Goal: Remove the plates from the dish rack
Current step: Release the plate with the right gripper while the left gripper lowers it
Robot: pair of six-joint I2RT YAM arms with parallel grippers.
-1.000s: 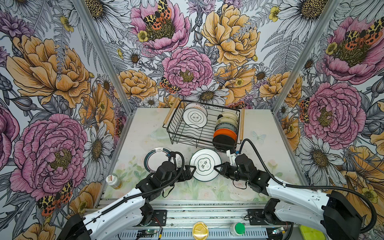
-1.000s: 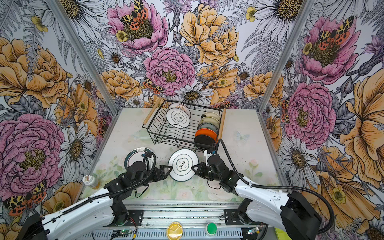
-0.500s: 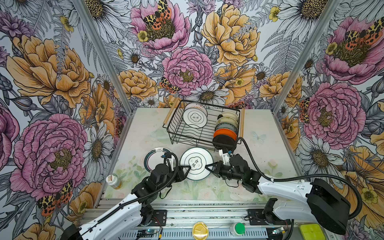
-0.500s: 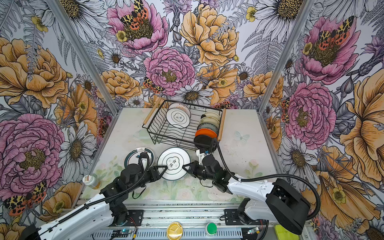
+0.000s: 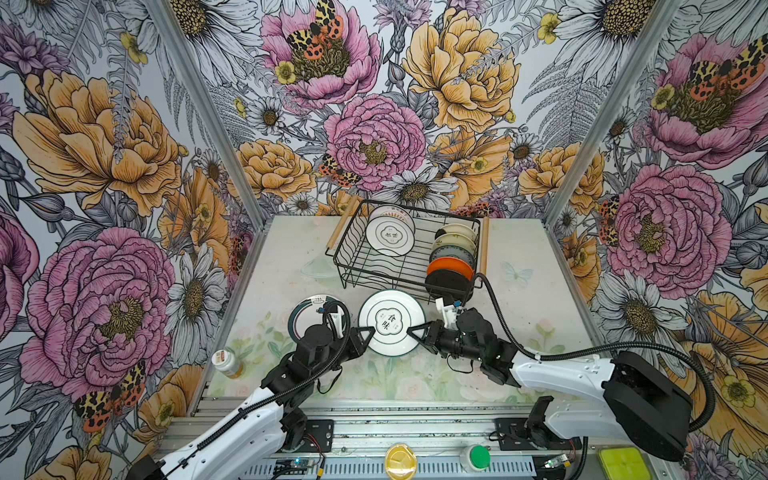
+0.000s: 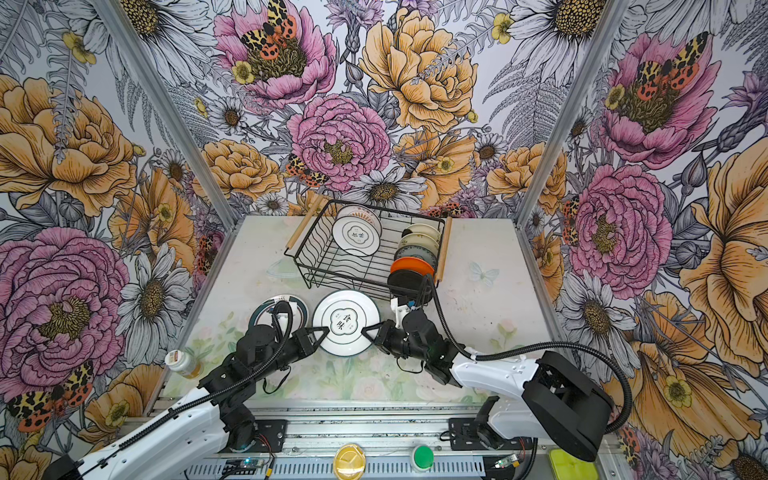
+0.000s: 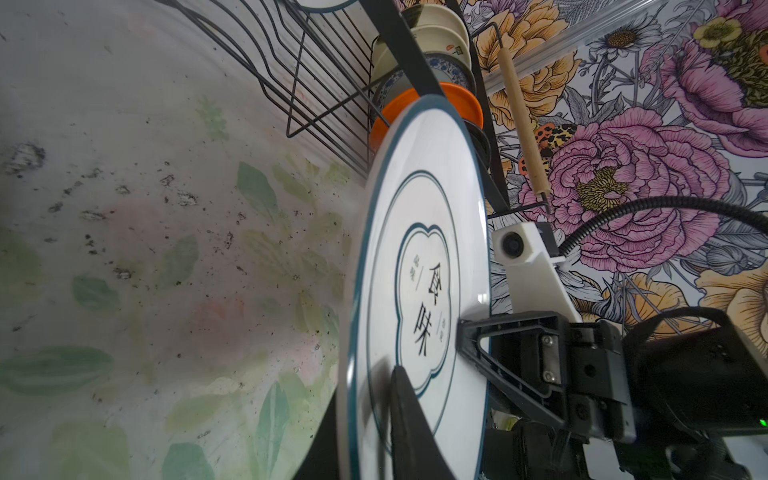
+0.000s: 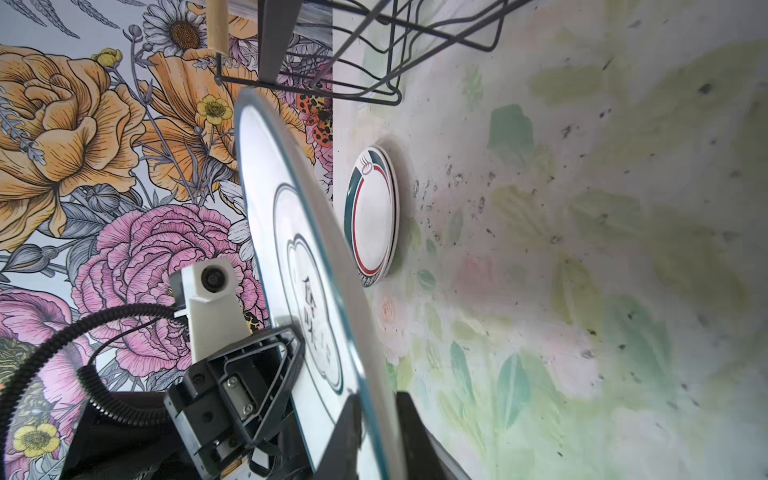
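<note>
L hand [image 5: 368, 331] pinches white plate [image 5: 390, 322] at rim; R hand [image 5: 412, 331] straddles opp. rim, grip unclear: prob. a handover. Plate hangs above surface [image 5: 291, 257], beside dish rack [image 5: 374, 272], near green-rimmed plate [image 5: 298, 312].

I read 食味, black, centre of white plate [image 5: 390, 322]. Tiny characters beside them: illegible. Same motif on rack plate [image 5: 390, 235]: too small to read.

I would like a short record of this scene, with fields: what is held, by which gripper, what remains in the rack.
held: white teal-rimmed plate above the table
left gripper: shut on its rim
right gripper: jaws around opposite rim, grip unclear
unloaded: green-rimmed plate flat on table
dish rack: several plates standing inside
</note>
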